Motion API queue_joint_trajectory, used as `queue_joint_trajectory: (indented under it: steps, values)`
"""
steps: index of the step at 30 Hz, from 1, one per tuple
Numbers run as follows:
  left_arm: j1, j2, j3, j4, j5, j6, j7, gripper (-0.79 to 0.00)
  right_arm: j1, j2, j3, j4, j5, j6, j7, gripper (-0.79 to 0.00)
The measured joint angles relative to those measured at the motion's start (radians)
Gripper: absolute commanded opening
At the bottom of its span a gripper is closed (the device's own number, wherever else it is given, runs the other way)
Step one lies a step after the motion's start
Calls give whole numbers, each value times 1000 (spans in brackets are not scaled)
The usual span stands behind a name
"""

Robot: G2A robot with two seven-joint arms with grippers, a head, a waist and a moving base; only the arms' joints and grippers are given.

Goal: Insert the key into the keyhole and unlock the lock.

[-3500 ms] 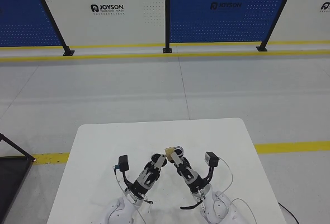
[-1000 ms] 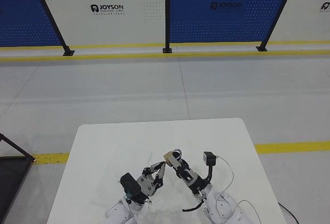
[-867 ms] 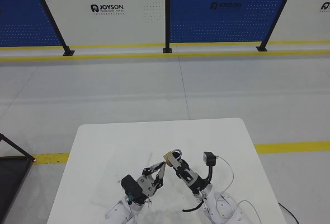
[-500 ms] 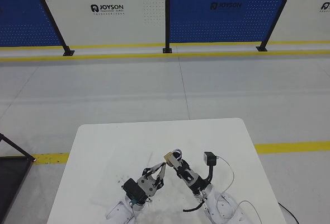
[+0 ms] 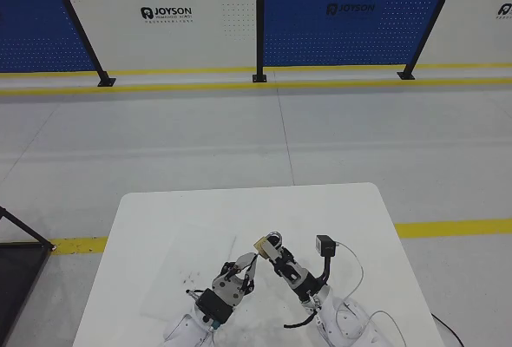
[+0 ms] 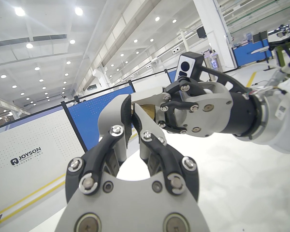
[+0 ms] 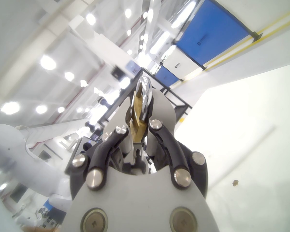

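Observation:
A brass padlock (image 5: 262, 244) with a silver shackle (image 5: 276, 236) is held above the white table (image 5: 160, 225), my right gripper (image 5: 272, 252) shut on its body. The right wrist view has the padlock (image 7: 137, 115) edge-on between the fingers, shackle (image 7: 145, 90) pointing away. My left gripper (image 5: 252, 258) meets the lock's free end from the other side. Seen from the left wrist, its fingertips (image 6: 131, 112) are pinched on a thin key, mostly hidden by the pads, right against the brass body (image 6: 148, 111) in the right gripper (image 6: 159, 107).
Both grippers hang over the near middle of the table. A small crumb (image 7: 235, 182) and dark specks (image 5: 187, 279) lie on the tabletop. A black rack (image 5: 4, 227) stands off the table's left edge.
The left wrist has rolled, swinging its camera from the outer side to above the hand, while its fingertips stayed at the lock. The right gripper and lock dropped slightly.

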Motion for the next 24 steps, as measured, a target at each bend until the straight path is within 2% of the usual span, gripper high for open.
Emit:
queue_joint_trajectory:
  steps: [6, 8, 9, 10, 11, 13, 20, 24]
  values:
    - [-9, -1, 4, 15, 7, 28, 19, -785, 1, 1, 0, 0, 4, 0, -3, -785]
    - [-9, -1, 6, 15, -14, 13, 23, -474, 1, 1, 0, 0, 5, 0, -4, -785]
    - [-8, -1, 5, 14, -26, 2, 24, -209, 1, 1, 0, 0, 5, 0, -4, -785]
    - [-7, -1, 4, 12, -37, -8, 24, -108, 1, 1, 0, 0, 5, -1, -4, -785]
    - [-6, 0, 3, 9, -51, -21, 25, -49, 1, 2, 0, 0, 4, -1, -5, -785]
    - [-1, 2, -6, 1, -81, -54, 28, 0, 2, 2, 2, 0, 3, -2, -5, -785]
    - [24, 15, -49, -30, -152, -150, 23, 0, 5, 4, 6, 0, -3, -8, -8, -785]
    - [49, 29, -90, -53, -231, -282, -23, 0, 20, 7, 22, 1, -94, -63, -20, -785]
